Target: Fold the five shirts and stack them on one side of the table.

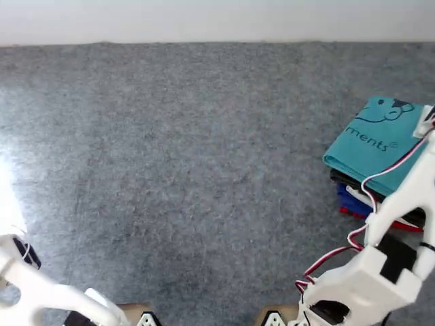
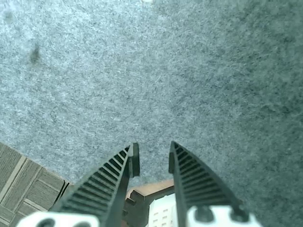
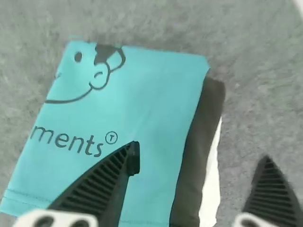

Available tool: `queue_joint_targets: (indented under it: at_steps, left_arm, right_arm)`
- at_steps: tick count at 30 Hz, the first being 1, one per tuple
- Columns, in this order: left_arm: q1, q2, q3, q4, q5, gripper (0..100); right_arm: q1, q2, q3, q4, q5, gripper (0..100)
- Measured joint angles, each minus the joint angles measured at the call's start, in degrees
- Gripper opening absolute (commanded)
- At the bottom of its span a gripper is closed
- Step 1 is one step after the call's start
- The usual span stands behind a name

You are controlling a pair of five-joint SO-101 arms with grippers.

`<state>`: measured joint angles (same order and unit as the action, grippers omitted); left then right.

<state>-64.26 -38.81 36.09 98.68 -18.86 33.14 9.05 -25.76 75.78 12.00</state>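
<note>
A stack of folded shirts sits at the right edge of the grey felt table [image 1: 204,170]. A teal shirt [image 1: 374,146] with dark print lies on top, with black, blue [image 1: 350,199] and red [image 1: 353,212] layers showing beneath it. In the right wrist view the teal shirt [image 3: 128,123] covers a black shirt [image 3: 201,142] and a white one [image 3: 210,189]. My right gripper [image 3: 201,158] hangs above the stack, open wide with nothing between its fingers. My left gripper [image 2: 154,158] is at the near left over bare felt, open by a narrow gap and holding nothing.
The right arm [image 1: 380,258] rises from the near right and crosses the stack's front corner. The left arm [image 1: 34,285] stays at the near left corner. The table's near edge and tiled floor [image 2: 23,184] show below the left gripper.
</note>
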Motion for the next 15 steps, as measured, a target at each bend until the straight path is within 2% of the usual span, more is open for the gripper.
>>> queue_joint_targets:
  at_steps: [3, 8, 9, 12, 15]
  left_arm:
    - [0.0, 0.0, 0.0, 0.0, 0.0, 11]
    - [0.0, 0.0, 0.0, 0.0, 0.0, 11]
    - [-0.1, 0.0, -0.1, 0.0, 0.0, 9]
    - [-0.2, 0.0, -2.1, 0.5, 0.0, 6]
    - [0.4, 0.0, -6.2, 0.7, 0.2, 5]
  right_arm:
    - [0.0, -2.5, 0.0, 0.2, 0.0, 25.2]
    - [-1.0, -6.1, 0.0, 6.3, 1.2, 1.7]
    - [-1.7, -6.5, 0.0, 8.0, 2.5, 0.2]
    - [-3.9, -7.4, 0.0, 13.6, 6.3, 3.8]
    - [-4.8, -7.5, -0.1, 20.3, 7.6, 0.9]
